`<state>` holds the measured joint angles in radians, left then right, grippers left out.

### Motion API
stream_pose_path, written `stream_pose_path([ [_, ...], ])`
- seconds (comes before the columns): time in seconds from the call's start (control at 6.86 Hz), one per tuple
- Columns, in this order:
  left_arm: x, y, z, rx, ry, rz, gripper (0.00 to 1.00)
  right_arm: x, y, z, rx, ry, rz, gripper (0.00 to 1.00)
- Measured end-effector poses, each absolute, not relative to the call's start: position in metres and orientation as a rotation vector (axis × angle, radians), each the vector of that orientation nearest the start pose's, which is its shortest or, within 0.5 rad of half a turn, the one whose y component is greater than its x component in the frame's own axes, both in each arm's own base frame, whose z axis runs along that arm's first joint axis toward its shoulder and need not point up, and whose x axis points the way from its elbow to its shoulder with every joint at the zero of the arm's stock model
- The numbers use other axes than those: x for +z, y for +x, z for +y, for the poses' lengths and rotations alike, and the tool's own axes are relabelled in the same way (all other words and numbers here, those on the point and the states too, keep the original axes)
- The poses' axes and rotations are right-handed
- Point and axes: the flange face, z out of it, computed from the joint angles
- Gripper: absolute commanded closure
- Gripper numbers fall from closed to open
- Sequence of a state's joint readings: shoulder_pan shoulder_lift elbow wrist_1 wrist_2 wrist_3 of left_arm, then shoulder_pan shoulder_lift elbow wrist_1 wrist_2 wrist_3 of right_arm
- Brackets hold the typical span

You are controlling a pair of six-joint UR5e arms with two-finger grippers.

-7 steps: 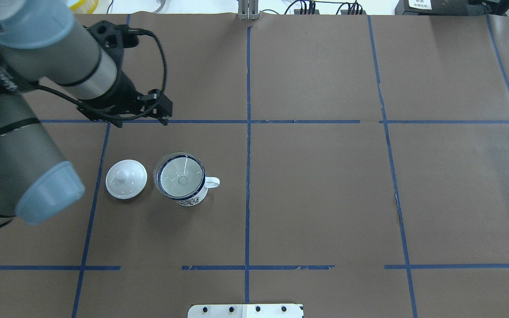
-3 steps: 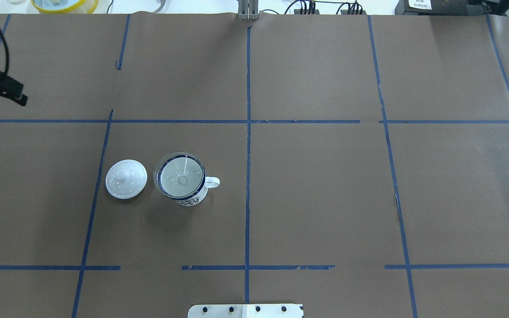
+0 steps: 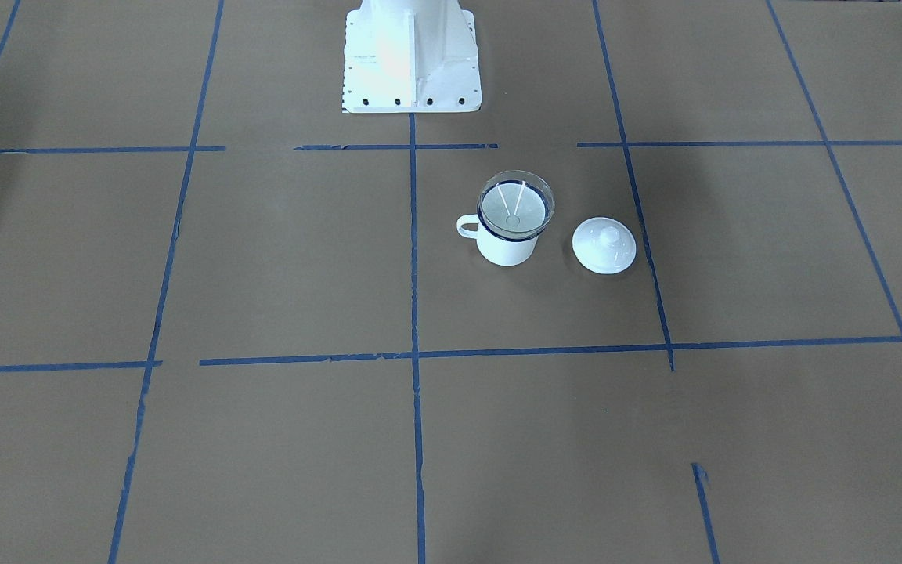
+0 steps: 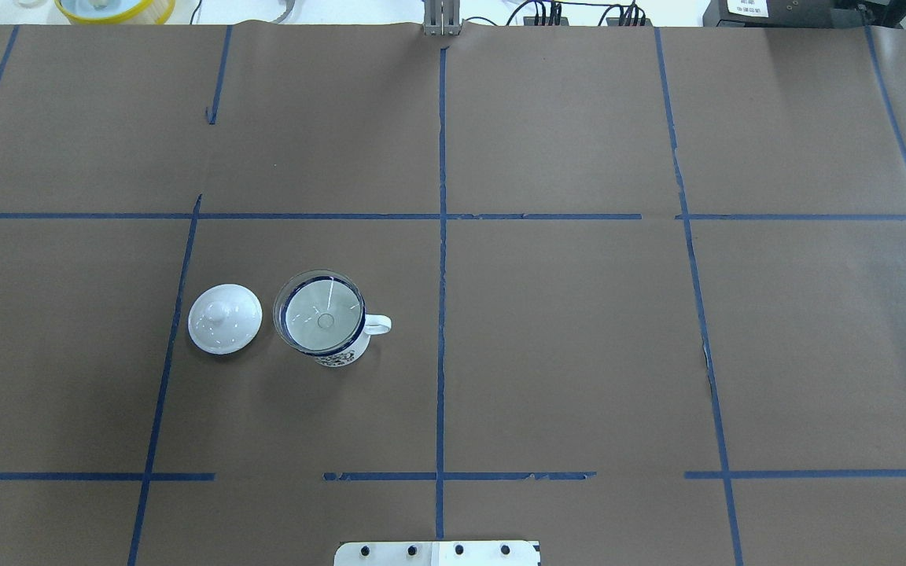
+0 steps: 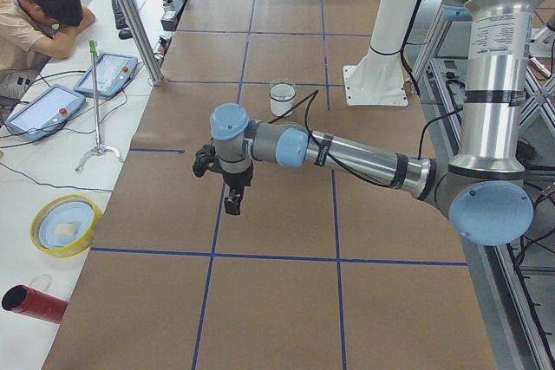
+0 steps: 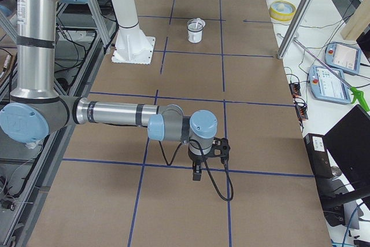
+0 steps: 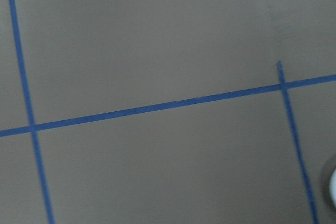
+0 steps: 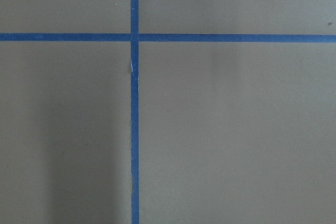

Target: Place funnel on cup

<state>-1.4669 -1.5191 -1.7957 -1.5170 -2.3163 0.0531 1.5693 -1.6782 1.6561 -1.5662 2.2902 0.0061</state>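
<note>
Overhead, funnel [image 4: 319, 313] atop cup [image 4: 340, 359], side-on, left arm [image 5: 347, 155], right arm [image 6: 115, 113]

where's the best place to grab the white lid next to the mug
The knob on top of the lid, from straight above. The lid lies flat, knob up, its low rim against the paper, so the sides likely offer little. The cup stands beside it, apart.

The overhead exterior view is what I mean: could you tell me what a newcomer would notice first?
The white cup with its dark blue rim stands left of the centre tape line, the clear funnel seated in its mouth. Just left of it, apart, lies a round white knobbed lid on the brown table.
</note>
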Motion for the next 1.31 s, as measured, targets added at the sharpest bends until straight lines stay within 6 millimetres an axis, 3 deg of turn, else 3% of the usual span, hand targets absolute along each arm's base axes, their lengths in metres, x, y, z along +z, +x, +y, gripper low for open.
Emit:
stream_pose_path([
  [0.15, 0.609, -0.044, -0.453, 0.179, 0.082, 0.745, 0.00, 0.670, 0.067, -0.445, 0.011, -0.020, -0.719, 0.00],
  [0.44, 0.631, -0.068, -0.429, 0.140, 0.066, 0.746, 0.00, 0.670, 0.067, -0.445, 0.011, -0.019, -0.719, 0.00],
  [0.73, 0.630, -0.072, -0.429, 0.132, 0.071, 0.747, 0.00, 0.670, 0.067, -0.445, 0.010, -0.019, -0.719, 0.00],
  [1.31, 0.615, -0.072, -0.448, 0.147, 0.108, 0.742, 0.00, 0.670, 0.067, -0.445, 0.010, -0.019, -0.719, 0.00],
])
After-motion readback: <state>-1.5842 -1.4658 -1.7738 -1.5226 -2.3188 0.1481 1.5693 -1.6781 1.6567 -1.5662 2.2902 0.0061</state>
